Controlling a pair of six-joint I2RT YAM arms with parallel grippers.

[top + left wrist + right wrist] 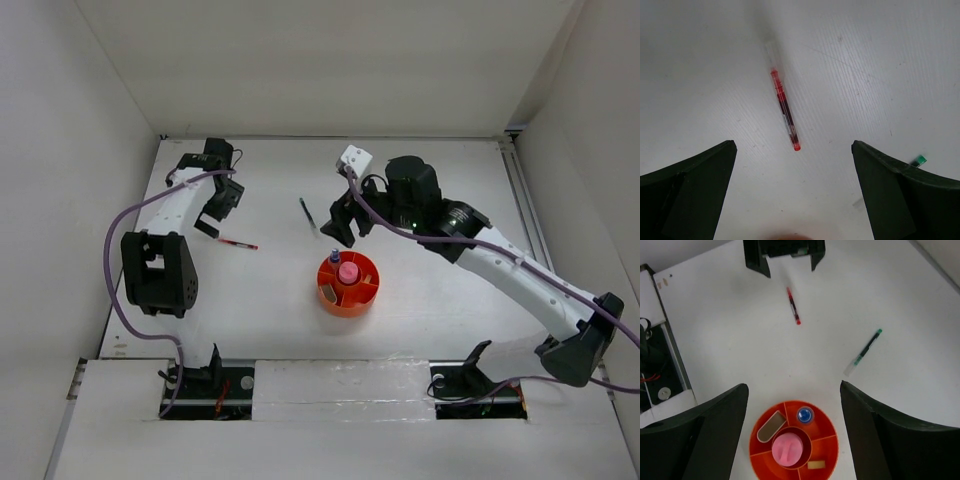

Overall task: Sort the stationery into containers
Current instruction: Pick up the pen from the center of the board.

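Observation:
A round orange organiser tray [362, 298] stands mid-table; it also shows in the right wrist view [827, 432]. Its central cup holds the pink tube [787, 448]. Outer compartments hold the blue-capped bottle [805, 415], a tan eraser [769, 426] and a small yellowish eraser [815, 465]. A red pen [238, 242] lies on the table left of the tray, also in the left wrist view [785, 109]. A dark pen [307, 215] with a green end [866, 349] lies behind the tray. My left gripper [795, 195] is open, hovering just short of the red pen. My right gripper [792, 430] is open, above the tray.
White walls enclose the table on three sides. A rail runs along the right edge [525, 210]. The left arm's dark elbow housing [158, 272] stands at the left. A white raised strip [330, 385] spans the near edge between the arm bases.

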